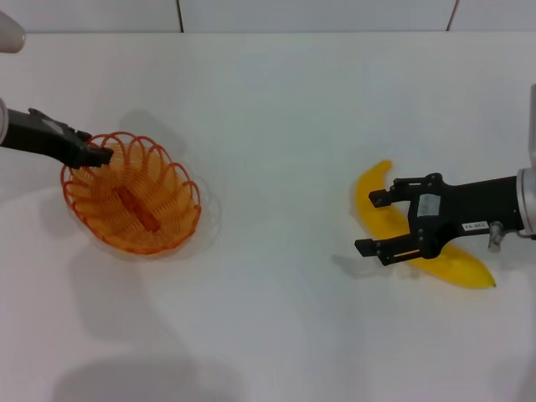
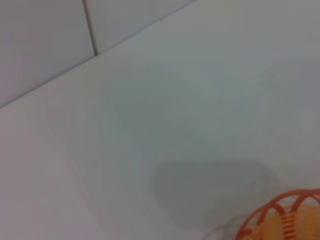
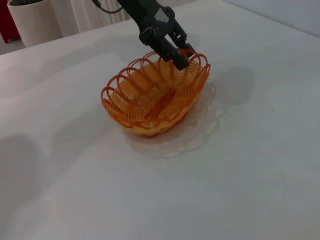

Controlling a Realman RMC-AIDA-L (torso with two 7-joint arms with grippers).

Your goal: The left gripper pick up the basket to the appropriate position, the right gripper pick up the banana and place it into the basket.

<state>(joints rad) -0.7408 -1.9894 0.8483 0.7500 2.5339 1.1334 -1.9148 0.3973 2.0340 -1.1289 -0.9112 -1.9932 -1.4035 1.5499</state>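
Two grippers work: the left gripper (image 1: pixel 99 154) is closing on the basket (image 1: pixel 131 203) rim at its far left edge, while the right gripper (image 1: pixel 374 223), jaws spread, straddles the banana (image 1: pixel 374 203) on the table's (image 1: pixel 276 117) right side.

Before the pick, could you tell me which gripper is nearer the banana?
Right. The right gripper is open over the banana; the left gripper is far across the table at the basket rim.
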